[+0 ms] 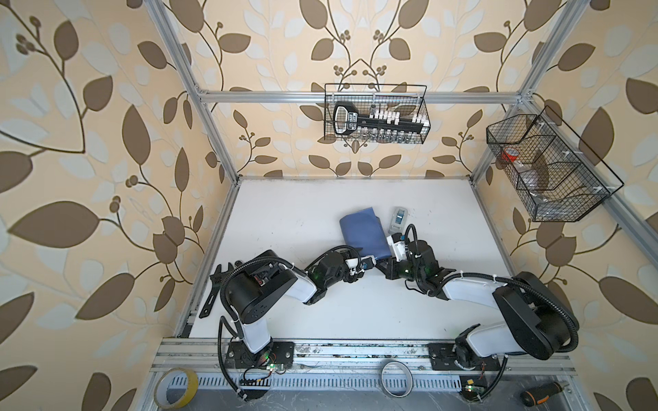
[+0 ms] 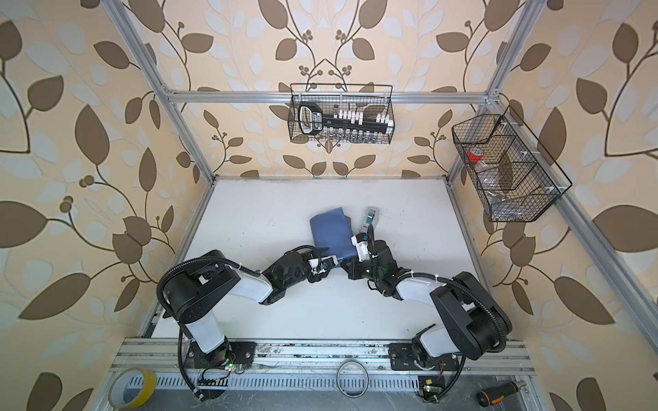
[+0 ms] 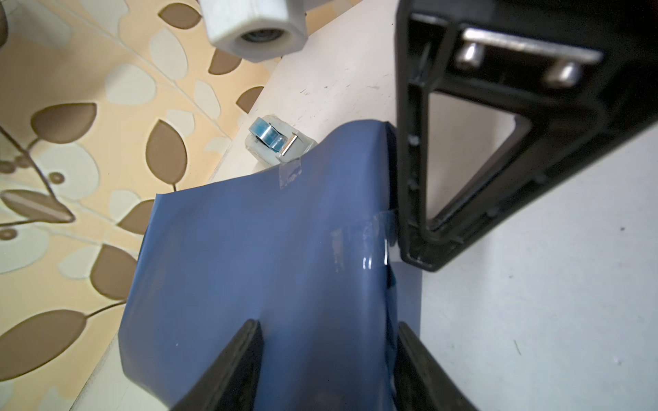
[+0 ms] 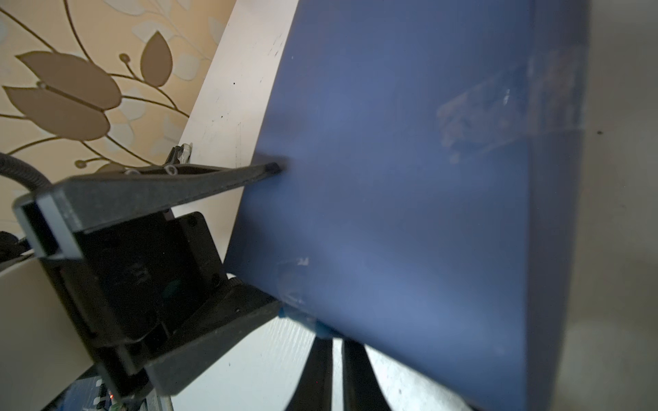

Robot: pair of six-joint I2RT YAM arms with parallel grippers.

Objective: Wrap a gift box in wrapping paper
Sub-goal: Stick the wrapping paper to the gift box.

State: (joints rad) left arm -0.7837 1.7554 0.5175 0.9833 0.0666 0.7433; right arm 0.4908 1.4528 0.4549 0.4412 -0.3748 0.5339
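Spanning the taped paper (image 3: 249, 267), the left gripper (image 3: 327, 325) is clamped on it; the right gripper (image 4: 336, 356) is shut just beside its edge, over the table (image 3: 534, 320).

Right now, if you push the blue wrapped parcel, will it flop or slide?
Probably slides as one firm block: the wrapping paper looks flat and tape holds it. Its open end curls loosely, so that part likely flops.

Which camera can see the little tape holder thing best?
The left wrist view: the tape dispenser is close there, so its blue roll and metal cutter show. Both top views show it only as a tiny grey shape beside the wrapping paper. The right wrist view does not show it.
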